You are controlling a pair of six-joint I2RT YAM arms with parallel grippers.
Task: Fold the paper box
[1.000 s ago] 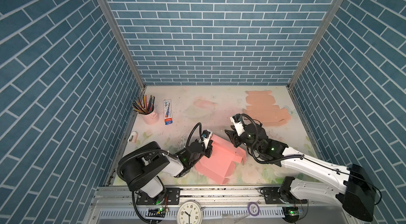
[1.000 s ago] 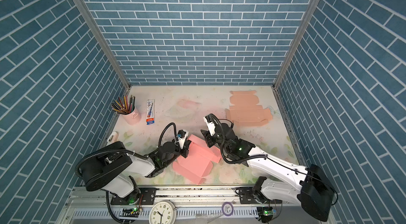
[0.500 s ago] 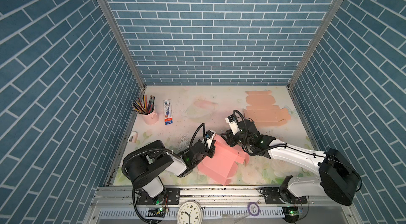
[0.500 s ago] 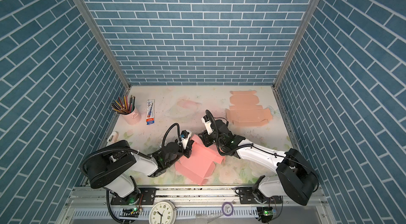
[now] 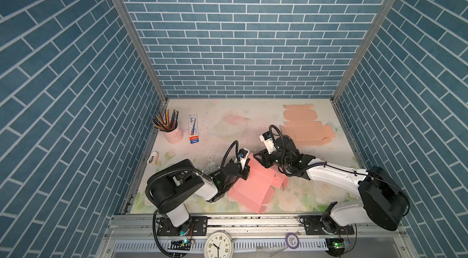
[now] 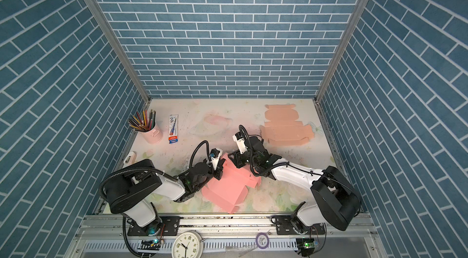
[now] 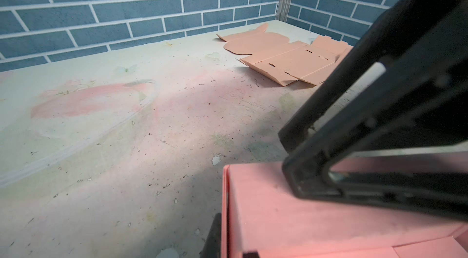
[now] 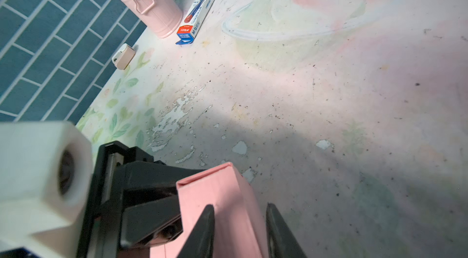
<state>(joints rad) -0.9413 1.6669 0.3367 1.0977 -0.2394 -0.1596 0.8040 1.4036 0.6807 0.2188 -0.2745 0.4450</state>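
The pink paper box (image 5: 253,188) (image 6: 225,185) lies partly folded at the front middle of the table, with flaps spread toward the front. My left gripper (image 5: 247,172) (image 6: 219,172) is shut on its left wall, and the wall edge (image 7: 225,218) runs between the fingers of the left gripper (image 7: 229,244). My right gripper (image 5: 262,160) (image 6: 235,160) sits at the box's far end. Its jaws (image 8: 239,208) are open, astride a folded pink ridge (image 8: 228,193), close to either side. The left gripper's black body (image 8: 141,193) is right beside it.
Flat peach box blanks (image 5: 304,127) (image 7: 286,61) lie at the back right. A pink pencil cup (image 5: 173,131) (image 8: 152,8) and a pen carton (image 5: 193,129) stand at the back left. A small white item (image 5: 153,160) lies by the left wall.
My right gripper has come down and toward the left onto the box's far end, and its arm has swung inward. The left gripper has kept its hold and shifted slightly with the box.
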